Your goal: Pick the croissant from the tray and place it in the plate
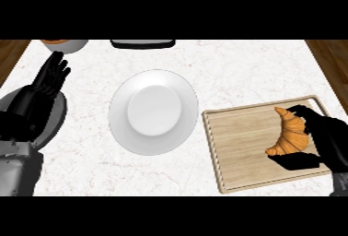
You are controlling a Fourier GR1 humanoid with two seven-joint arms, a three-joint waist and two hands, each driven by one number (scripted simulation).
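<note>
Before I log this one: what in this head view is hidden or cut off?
- Croissant: its right side is covered by the right hand, so contact there is unseen.
- Wooden tray: its right edge is hidden by that hand.
- Bowl and dark object: cropped at the counter's far edge.
- Left hand: rests open at the left.

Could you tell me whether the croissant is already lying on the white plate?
No, the croissant lies on the wooden tray, with the right hand curled around it; the plate holds nothing.
</note>
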